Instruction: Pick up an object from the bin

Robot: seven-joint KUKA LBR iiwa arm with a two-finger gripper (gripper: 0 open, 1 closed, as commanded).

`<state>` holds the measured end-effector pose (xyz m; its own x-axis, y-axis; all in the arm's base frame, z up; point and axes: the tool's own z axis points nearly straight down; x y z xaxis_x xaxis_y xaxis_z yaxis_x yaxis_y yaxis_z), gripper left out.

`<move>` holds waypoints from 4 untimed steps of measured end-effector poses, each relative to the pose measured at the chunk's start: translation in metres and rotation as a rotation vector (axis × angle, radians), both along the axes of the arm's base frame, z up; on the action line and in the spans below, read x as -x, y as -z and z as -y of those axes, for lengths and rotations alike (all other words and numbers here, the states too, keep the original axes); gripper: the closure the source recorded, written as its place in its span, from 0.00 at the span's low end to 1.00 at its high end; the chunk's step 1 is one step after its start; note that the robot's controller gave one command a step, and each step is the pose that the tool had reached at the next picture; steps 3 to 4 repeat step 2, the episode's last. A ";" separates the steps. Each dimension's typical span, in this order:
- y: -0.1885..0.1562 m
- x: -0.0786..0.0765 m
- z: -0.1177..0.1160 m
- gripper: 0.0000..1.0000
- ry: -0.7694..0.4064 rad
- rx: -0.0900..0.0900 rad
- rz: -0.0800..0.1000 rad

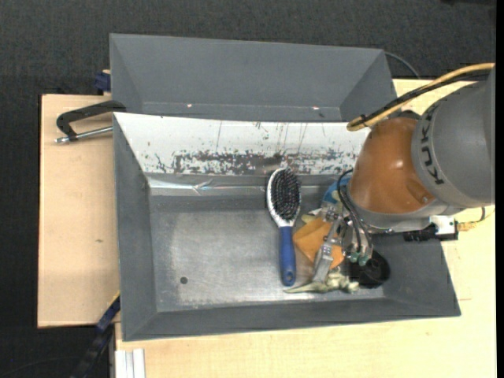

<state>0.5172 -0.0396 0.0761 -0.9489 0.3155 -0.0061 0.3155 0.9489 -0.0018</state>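
Note:
My gripper is low in the bin's right part, near the front wall, reaching down from under the orange wrist cover. It is right against an orange thing that lies just to its left and behind it. A hairbrush with a blue handle and a white head of dark bristles lies lengthwise to the left of the orange thing, head toward the back wall. A pale greenish thing lies on the floor just in front of the gripper. Whether anything is held is hidden.
A black rounded thing sits to the right of the gripper, close to the bin's right wall. The arm and its orange cover hang over the bin's right rear corner. The left half of the bin's floor is bare metal.

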 end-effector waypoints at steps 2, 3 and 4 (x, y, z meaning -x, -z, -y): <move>-0.205 -0.040 0.025 1.00 -0.008 -0.002 0.011; -0.205 -0.040 0.025 1.00 -0.008 -0.002 0.011; -0.205 -0.040 0.025 1.00 -0.008 -0.002 0.011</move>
